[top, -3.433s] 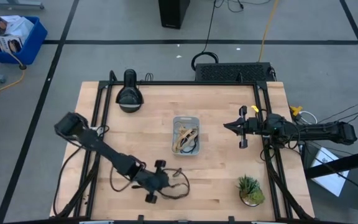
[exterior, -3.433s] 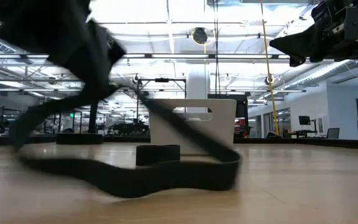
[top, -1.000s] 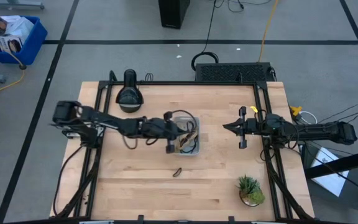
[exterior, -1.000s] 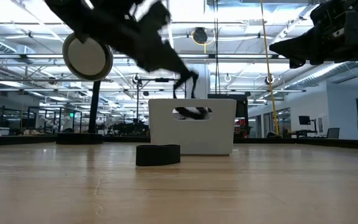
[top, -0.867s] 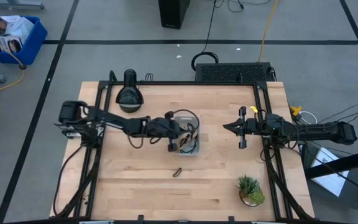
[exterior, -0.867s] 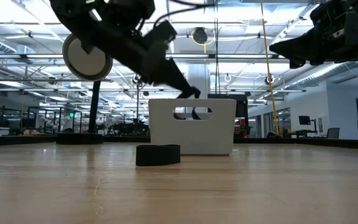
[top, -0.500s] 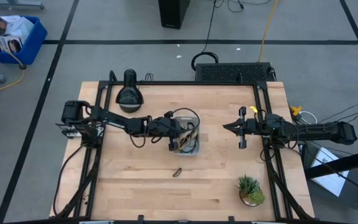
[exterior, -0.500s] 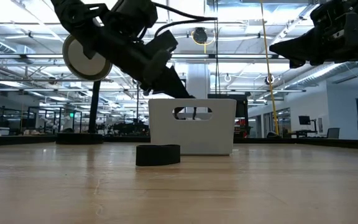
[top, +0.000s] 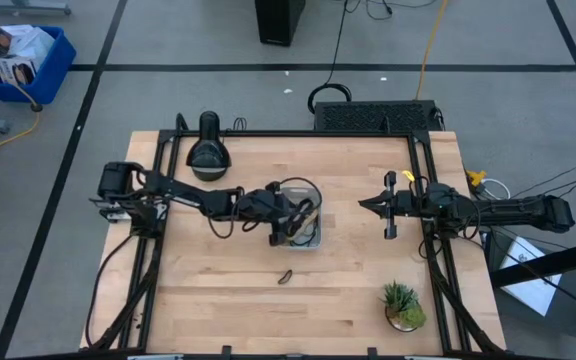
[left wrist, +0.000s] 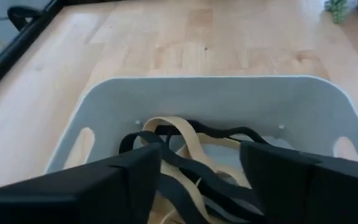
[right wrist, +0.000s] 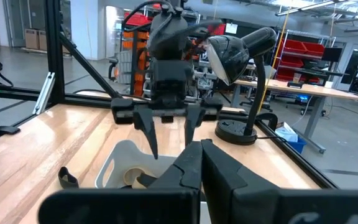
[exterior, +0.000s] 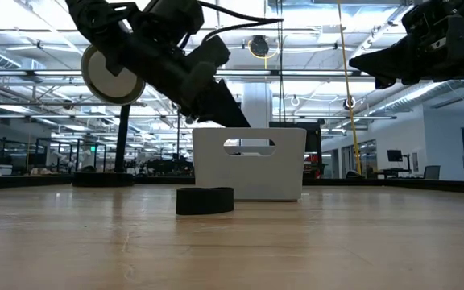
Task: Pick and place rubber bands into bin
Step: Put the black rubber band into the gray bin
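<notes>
I find no legible brand, label or writing on any item in these views; the print on the papers in the dark-blue floor crate (top: pixel 24 62) is too small for me to read.

The room is a large open workshop with ceiling strip lights, a grey floor marked by dark lines, and red storage bins on racks in the right wrist view. The light wooden counter (top: pixel 228 310) sits inside a black frame.

My left arm reaches in from the counter's left side, its left gripper (top: pixel 290 222) just above the left end of the small pale blue-grey translucent plastic bin (top: pixel 314 192) near the counter's middle. Its fingers (left wrist: pixel 135 171) stand spread apart and hold nothing; the left wrist view looks between them into the bin.

My right arm waits over the counter's right side, well apart from the bin, the right gripper (top: pixel 365 203) pointing toward it with fingers closed together and empty.

A black desk lamp (top: pixel 208 150) stands at the counter's far left part, a small green potted plant (top: pixel 403 305) at the near right corner.

The tangled tan and black rubber bands (left wrist: pixel 188 149) lie inside the bin. One small dark rubber band (top: pixel 284 275) lies on the counter, near side of the bin.
</notes>
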### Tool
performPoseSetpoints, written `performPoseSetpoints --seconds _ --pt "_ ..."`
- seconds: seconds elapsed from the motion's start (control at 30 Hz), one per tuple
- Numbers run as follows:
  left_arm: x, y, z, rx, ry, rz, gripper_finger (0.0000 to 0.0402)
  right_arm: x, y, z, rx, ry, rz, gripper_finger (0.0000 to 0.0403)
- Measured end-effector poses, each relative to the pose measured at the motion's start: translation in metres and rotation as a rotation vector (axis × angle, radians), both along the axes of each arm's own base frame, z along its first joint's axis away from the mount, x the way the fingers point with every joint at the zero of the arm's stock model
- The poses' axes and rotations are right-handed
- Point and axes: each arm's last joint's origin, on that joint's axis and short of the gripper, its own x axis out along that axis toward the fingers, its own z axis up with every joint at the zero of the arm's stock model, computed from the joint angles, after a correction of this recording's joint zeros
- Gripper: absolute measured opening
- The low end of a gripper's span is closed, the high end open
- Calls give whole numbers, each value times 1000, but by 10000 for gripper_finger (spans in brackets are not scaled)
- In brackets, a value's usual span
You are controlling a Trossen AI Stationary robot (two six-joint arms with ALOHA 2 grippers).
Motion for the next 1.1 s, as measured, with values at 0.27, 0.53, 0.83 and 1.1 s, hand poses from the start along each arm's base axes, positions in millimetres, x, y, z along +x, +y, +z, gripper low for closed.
performPoseSetpoints --seconds 0.27,0.53,0.83,1.1 --pt "-11 -23 36 87 -92 -118 237 0 0 -1 -4 5 0 0" --pt "-30 -50 69 175 -172 -222 105 0 0 1 -20 -5 -1 0" --pt "-43 -99 69 126 -163 -263 6 -2 2 3 -30 -30 71 0" --pt "-58 -148 54 263 -134 -262 4 -5 3 7 -32 -61 79 0"
